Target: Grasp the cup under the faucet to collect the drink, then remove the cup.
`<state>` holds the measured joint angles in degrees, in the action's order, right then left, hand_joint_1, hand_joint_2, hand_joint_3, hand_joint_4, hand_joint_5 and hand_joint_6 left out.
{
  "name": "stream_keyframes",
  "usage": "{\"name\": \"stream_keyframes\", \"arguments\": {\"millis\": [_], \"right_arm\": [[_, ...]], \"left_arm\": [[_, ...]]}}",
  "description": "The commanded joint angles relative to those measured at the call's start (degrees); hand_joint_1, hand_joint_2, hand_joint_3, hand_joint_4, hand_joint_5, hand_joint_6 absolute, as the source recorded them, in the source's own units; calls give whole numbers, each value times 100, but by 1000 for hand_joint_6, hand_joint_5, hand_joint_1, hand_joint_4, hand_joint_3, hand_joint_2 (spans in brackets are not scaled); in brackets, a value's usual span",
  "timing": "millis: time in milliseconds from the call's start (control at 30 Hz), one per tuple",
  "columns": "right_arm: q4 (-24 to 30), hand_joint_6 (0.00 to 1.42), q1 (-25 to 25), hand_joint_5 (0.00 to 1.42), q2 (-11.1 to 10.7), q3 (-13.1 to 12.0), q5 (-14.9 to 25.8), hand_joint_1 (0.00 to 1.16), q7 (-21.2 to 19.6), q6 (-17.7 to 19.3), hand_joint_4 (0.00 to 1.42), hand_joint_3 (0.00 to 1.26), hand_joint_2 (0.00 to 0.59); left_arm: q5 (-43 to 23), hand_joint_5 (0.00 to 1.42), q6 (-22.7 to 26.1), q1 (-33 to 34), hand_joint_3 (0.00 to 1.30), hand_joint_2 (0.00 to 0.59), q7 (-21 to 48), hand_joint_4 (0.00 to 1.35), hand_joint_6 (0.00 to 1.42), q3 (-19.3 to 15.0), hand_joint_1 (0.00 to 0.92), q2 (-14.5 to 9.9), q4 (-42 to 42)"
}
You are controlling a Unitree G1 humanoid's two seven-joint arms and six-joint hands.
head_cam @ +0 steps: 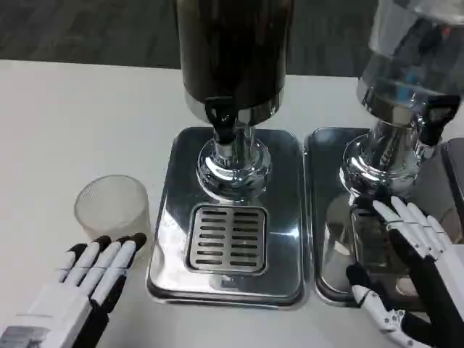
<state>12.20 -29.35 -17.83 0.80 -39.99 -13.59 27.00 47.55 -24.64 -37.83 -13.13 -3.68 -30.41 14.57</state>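
Two hands empty. Left hand (90,279) open, fingertips just short of cup (112,209), poised for grasp. Cup stood left of tray (177,239), not under faucet (221,116). Right hand (409,268) spread, idle over right tray (326,210).

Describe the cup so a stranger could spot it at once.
Start at the dark drink dispenser on its shiny metal drip tray. Just left of the tray, on the white table, stands the cup, by the left hand. It alone is frosted translucent plastic.
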Motion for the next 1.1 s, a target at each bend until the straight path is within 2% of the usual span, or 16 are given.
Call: {"name": "stream_keyframes", "arguments": {"millis": [33, 233, 600, 767, 1000, 1100], "right_arm": [[-29, 32, 92, 39, 0, 10, 144, 302, -13, -14, 44, 137, 382], [-17, 33, 126, 39, -11, 28, 201, 303, 29, -48, 44, 137, 386], [76, 33, 17, 39, 116, 75, 169, 304, -37, -121, 44, 137, 388], [328, 33, -48, 39, 392, 393, -147, 304, -45, -356, 46, 137, 388], [319, 33, -14, 39, 380, 340, -99, 304, -92, -395, 52, 137, 389], [304, 33, -17, 39, 362, 343, -83, 304, -89, -382, 53, 137, 389]], "left_arm": [[-35, 0, 57, -50, 0, 65, 39, 0, 0, -1, 0, 25, 15], [-77, 0, 49, -65, 0, 65, 14, 0, 0, -27, 0, 40, 23], [-197, 0, -68, -205, 0, 59, -96, 0, 0, -165, 0, 18, 42], [-583, 0, -458, -187, 0, 58, -168, 0, 0, -515, 0, -229, -319], [-738, 0, -714, -138, 0, 57, -275, 0, 0, -620, 0, -146, -458], [-900, 0, -979, -59, 0, 58, -388, 0, 0, -698, 0, -144, -653]]}}
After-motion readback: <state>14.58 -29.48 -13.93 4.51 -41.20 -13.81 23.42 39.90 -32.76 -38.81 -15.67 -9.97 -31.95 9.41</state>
